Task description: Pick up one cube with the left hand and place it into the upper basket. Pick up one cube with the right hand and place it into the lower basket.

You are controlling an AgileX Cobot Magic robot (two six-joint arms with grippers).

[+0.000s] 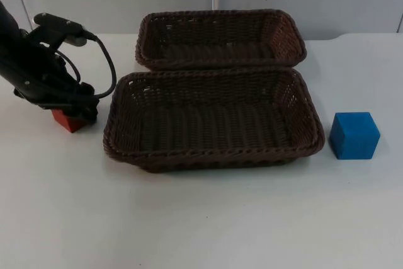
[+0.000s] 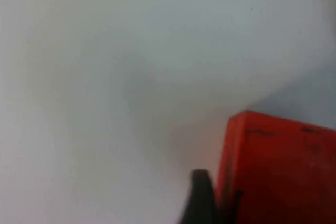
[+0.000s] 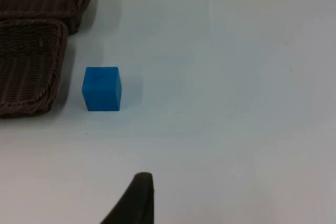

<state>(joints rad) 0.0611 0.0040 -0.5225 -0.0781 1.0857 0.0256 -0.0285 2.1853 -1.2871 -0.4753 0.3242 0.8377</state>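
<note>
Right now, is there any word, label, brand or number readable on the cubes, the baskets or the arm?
None: no readable text on the red cube at the left hand, the blue cube, the upper basket or the lower basket.
Faint dark marks on the red cube's top cannot be read.

A fixed overhead camera faces down and forward across the white surface [image 1: 201, 231] toward the grey wall. The left wrist camera sits very close against a red cube [image 2: 278, 171]. The right wrist camera looks from farther off at the blue cube [image 3: 102, 88], shared with the overhead view.
</note>
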